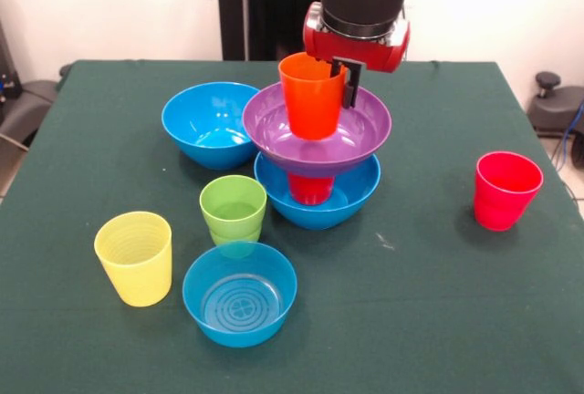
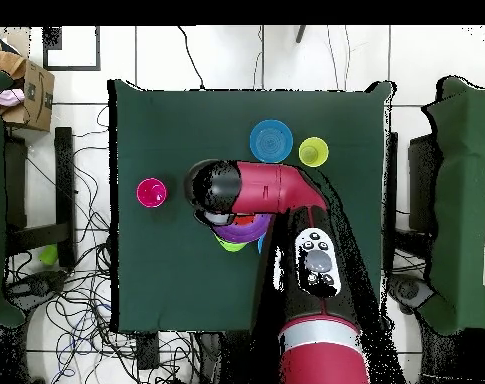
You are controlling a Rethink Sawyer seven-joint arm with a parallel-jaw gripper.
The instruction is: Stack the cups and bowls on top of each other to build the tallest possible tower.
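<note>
The tower stands mid-table: a large blue bowl (image 1: 351, 201) holds a red cup (image 1: 310, 190), which carries the purple bowl (image 1: 365, 129) (image 2: 248, 231). An orange cup (image 1: 310, 98) stands upright in the purple bowl. My gripper (image 1: 344, 93) comes down from above and is shut on the orange cup's right rim, with one black finger (image 1: 352, 84) outside the wall. In the overhead view the arm (image 2: 271, 188) hides the gripper. The other cups and bowls stand loose around the tower.
A second large blue bowl (image 1: 210, 123) sits left of the tower. In front are a light green cup (image 1: 234, 204), a small blue bowl (image 1: 240, 295) (image 2: 271, 140) and a yellow cup (image 1: 135, 257) (image 2: 313, 152). A pinkish-red cup (image 1: 506, 191) (image 2: 151, 192) stands far right on the green table (image 1: 429, 312).
</note>
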